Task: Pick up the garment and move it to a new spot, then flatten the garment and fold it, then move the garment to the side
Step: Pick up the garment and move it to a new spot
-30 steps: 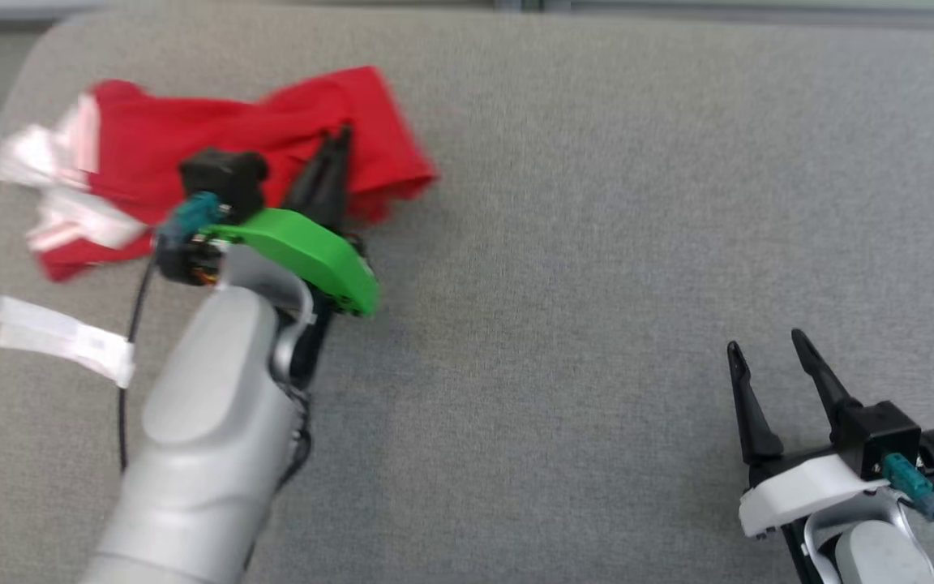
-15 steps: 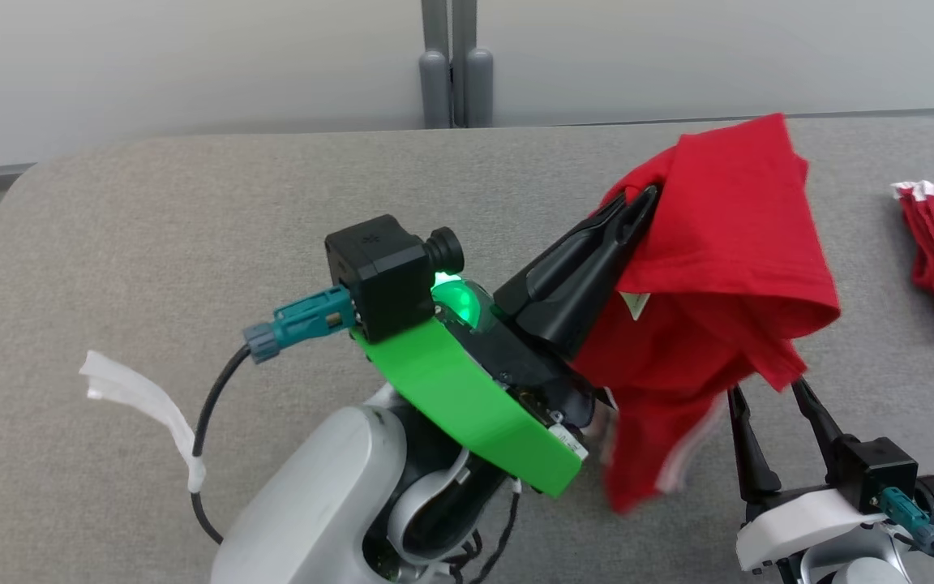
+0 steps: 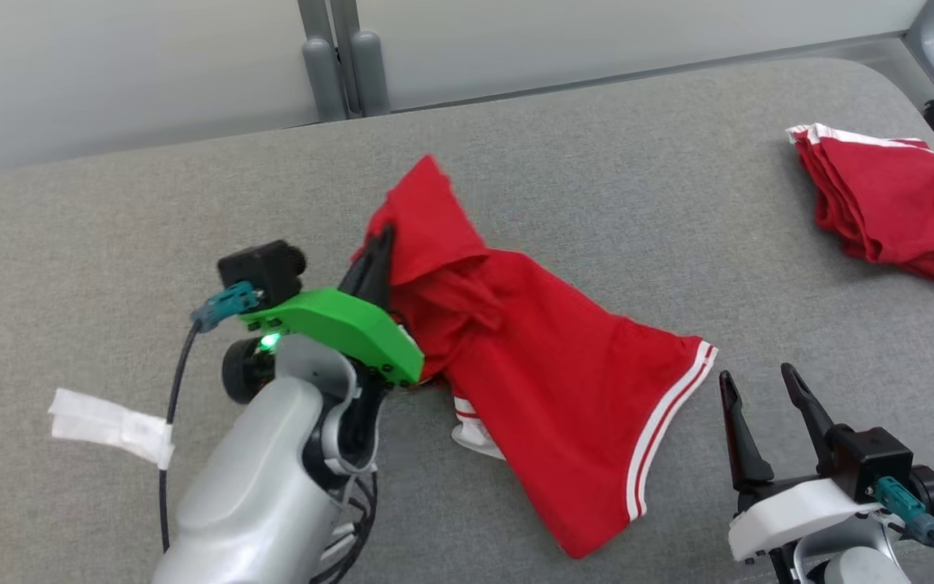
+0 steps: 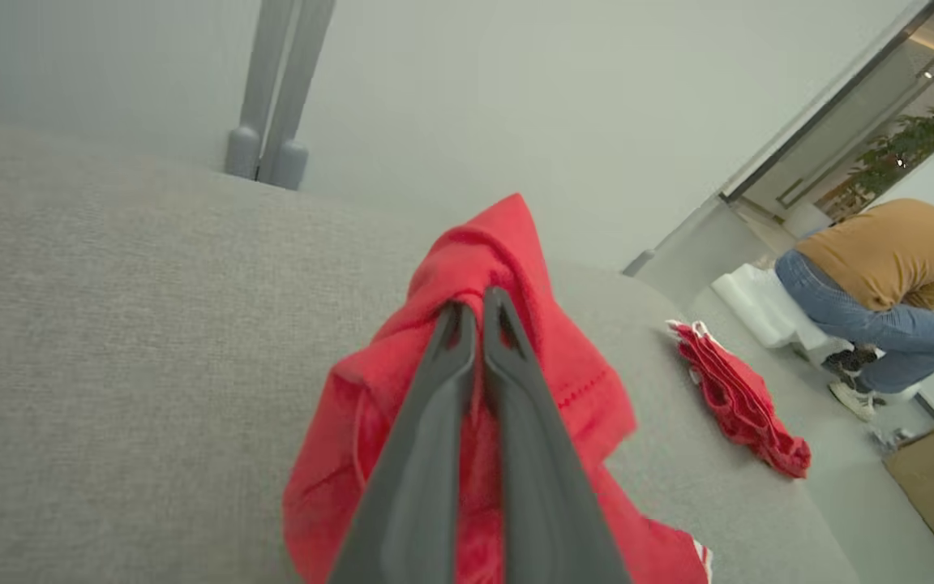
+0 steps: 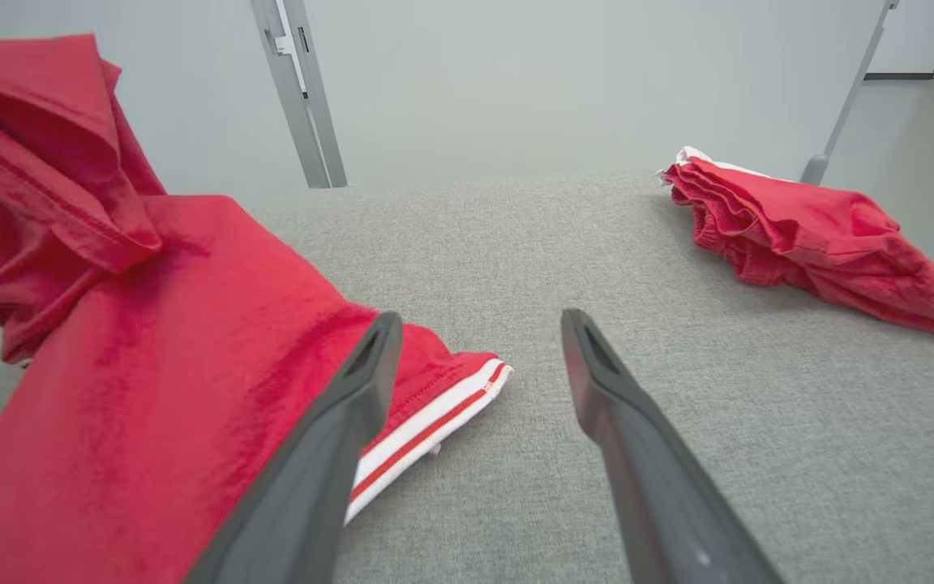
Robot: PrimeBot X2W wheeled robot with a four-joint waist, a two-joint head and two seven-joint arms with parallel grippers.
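Left pincer (image 3: 382, 243) clenched on the bunched far-left end of a red garment (image 3: 548, 381), that end raised — the rest lies across the middle of the grey desk (image 3: 110, 243), long axis running toward near right, striped hem nearest the right pincer (image 3: 755, 381), which stands released.

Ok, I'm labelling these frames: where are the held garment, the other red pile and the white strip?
held garment (image 3: 548, 365), head view, flat middle of the cloth.
other red pile (image 3: 889, 203), head view, top layer.
white strip (image 3: 110, 423), head view, its middle.
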